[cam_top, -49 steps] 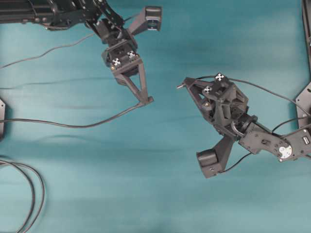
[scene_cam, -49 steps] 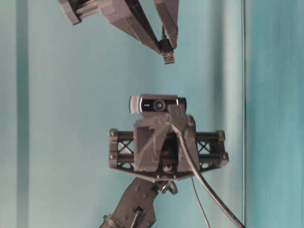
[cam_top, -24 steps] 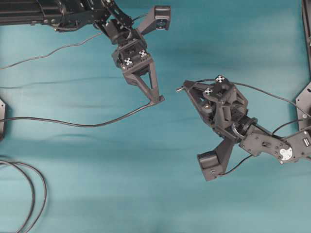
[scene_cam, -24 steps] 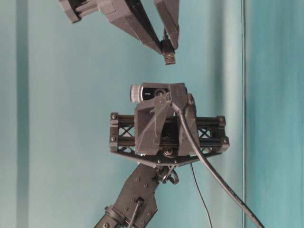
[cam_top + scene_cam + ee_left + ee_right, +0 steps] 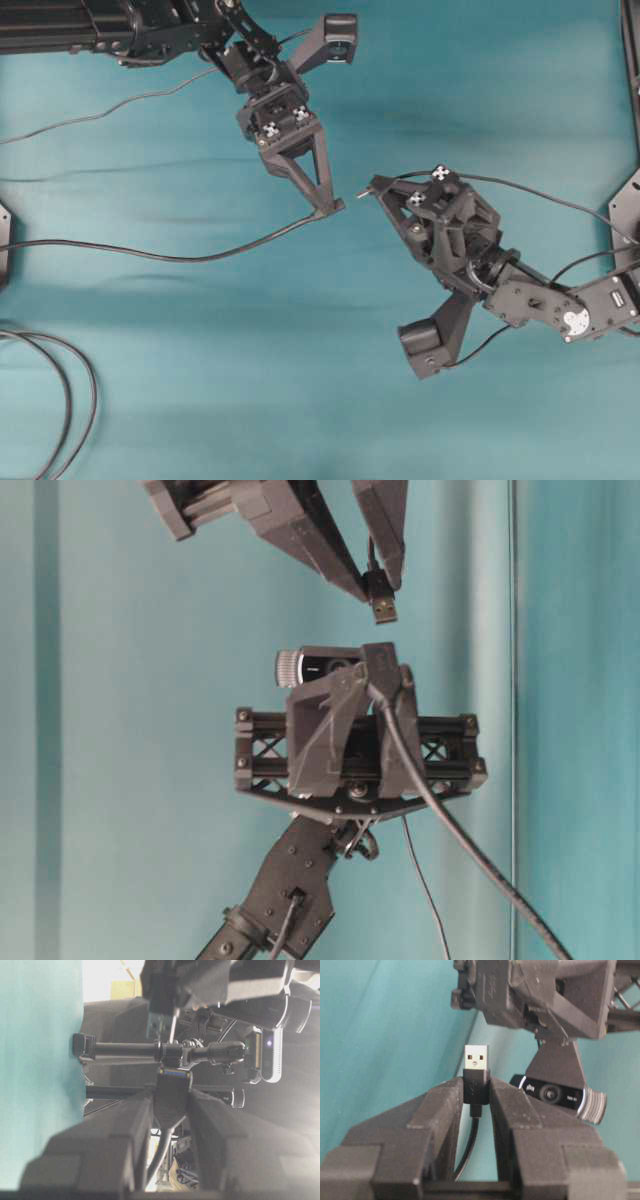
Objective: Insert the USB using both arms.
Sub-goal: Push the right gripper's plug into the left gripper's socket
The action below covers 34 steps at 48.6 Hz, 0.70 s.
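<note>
Teal cloth covers the table (image 5: pixel 200 400). Right pincer (image 5: pixel 476 1091) is clamped on the USB (image 5: pixel 476 1058); left pincer (image 5: pixel 332 208) is clamped on the socket end (image 5: pixel 172 1092), just beside it. Alignment appears slightly off: the plug could strike the socket rim and twist loose.

R gripper (image 5: pixel 476 1091) fingers clamp USB (image 5: pixel 476 1067) by its black housing, silvery tip pointing up, cable hanging between fingers. L arm (image 5: pixel 540 995) w/ webcam (image 5: pixel 555 1094) close behind, teal backdrop.
</note>
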Each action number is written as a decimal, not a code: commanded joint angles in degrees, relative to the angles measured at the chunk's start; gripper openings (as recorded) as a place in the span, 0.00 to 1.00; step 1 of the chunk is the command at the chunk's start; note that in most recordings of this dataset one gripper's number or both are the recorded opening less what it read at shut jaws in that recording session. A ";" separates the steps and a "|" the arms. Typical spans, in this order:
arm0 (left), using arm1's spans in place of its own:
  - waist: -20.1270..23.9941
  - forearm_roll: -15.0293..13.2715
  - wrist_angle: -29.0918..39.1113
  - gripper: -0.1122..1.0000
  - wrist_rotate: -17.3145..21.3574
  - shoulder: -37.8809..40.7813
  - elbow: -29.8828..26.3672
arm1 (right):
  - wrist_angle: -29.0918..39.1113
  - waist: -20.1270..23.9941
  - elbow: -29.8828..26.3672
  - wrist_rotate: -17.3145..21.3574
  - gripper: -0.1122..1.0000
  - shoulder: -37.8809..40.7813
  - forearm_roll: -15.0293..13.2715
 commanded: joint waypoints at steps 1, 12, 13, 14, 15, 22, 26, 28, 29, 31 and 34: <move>-0.18 -0.70 0.18 0.31 -0.70 -0.79 -1.41 | -0.09 0.09 -1.76 0.18 0.28 -0.26 -0.62; -0.18 -0.70 -0.26 0.31 -0.70 0.00 -2.29 | -0.09 0.09 -2.02 0.18 0.28 -0.18 -0.62; -0.18 -0.70 -0.26 0.31 -0.70 0.00 -2.37 | -0.09 0.09 -2.02 0.18 0.28 -0.18 -0.62; -0.18 -0.70 -0.26 0.31 -0.70 0.09 -2.37 | -0.09 0.09 -2.02 0.18 0.28 -0.18 -0.62; -0.18 -0.70 -0.35 0.31 -0.70 0.18 -2.55 | -0.18 0.09 -2.02 0.18 0.28 -0.18 -0.62; -0.18 -0.70 -0.70 0.31 -0.70 0.26 -2.72 | -0.26 0.09 -1.93 0.18 0.28 -0.18 -0.62; -0.18 -0.70 -0.70 0.31 -0.70 0.26 -2.72 | -0.62 0.00 -1.93 0.18 0.28 0.00 -0.62; -0.18 -0.70 -0.79 0.31 -0.70 0.26 -2.72 | -0.70 0.09 -2.02 0.18 0.28 0.09 -0.62; -0.18 -0.70 -0.79 0.31 -0.70 0.26 -2.72 | -0.79 0.09 -2.02 0.18 0.28 0.18 -0.62; -0.18 -0.70 -0.79 0.31 -0.70 0.26 -2.72 | -0.79 0.09 -2.02 0.18 0.28 0.26 -0.62; -0.18 -0.70 -0.79 0.31 -0.70 0.26 -2.72 | -0.88 0.00 -2.11 0.18 0.28 0.53 -0.62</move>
